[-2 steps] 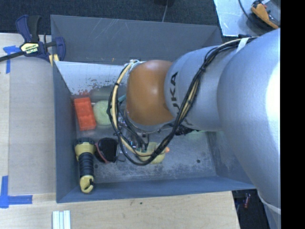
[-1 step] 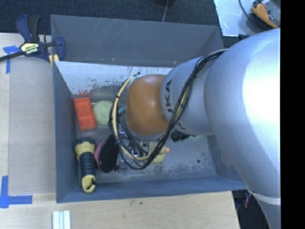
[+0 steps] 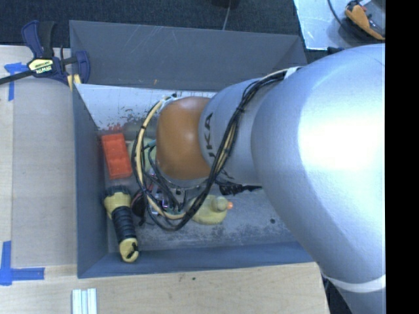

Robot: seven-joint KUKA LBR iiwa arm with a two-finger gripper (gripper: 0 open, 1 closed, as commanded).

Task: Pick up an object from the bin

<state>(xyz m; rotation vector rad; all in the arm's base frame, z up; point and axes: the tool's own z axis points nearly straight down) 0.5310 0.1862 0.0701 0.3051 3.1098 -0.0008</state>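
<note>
Orange block, ridged and oblong, lies flat by the left wall of the grey bin. Below it, in the bin's front left corner, a black-and-yellow handled tool lies lengthwise along that wall. Just to its right the gripper hangs low under the arm's orange cover and looped cables, between the tool and a yellow rubber duck on the bin floor. Whether it is apart or together cannot be told.
</note>
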